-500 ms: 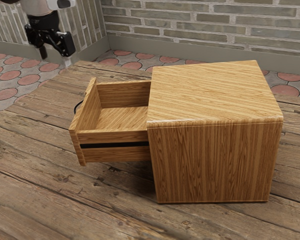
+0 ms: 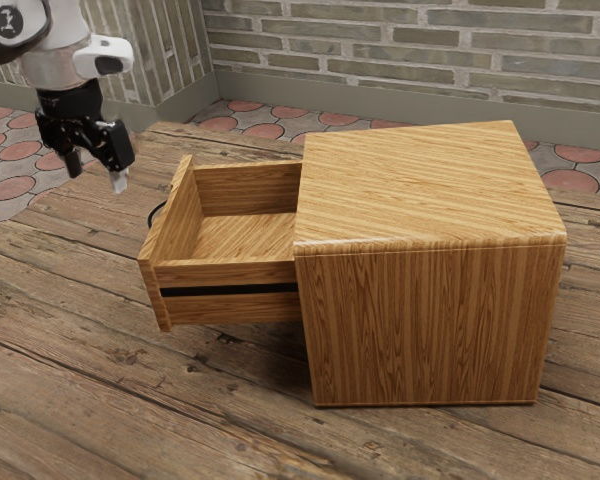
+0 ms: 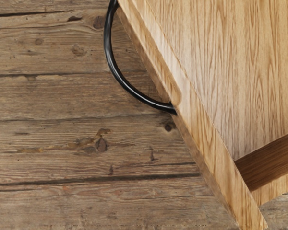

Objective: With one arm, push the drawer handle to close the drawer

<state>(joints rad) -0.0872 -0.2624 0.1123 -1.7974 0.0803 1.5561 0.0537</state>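
Note:
The gripper (image 2: 97, 172) hangs in the exterior view's upper left, fingers apart with nothing between them. It is beyond the drawer front's outer side and higher than the black handle (image 2: 153, 213), not touching it. The wooden drawer (image 2: 230, 272) stands pulled well out of its cabinet (image 2: 430, 320), toward the exterior view's left, and its inside holds nothing. In the wrist view the curved black handle (image 3: 116, 72) bows out from the drawer's front panel (image 3: 206, 143); both are seen from above.
The plank table (image 2: 230, 400) surrounds the cabinet, with bare planks on the handle's side. A brick wall (image 2: 400, 60) and a tiled floor (image 2: 20, 150) lie beyond the table.
My gripper has come down and shifted slightly toward the exterior view's left, nearer the handle's height. Drawer and cabinet have stayed where they were.

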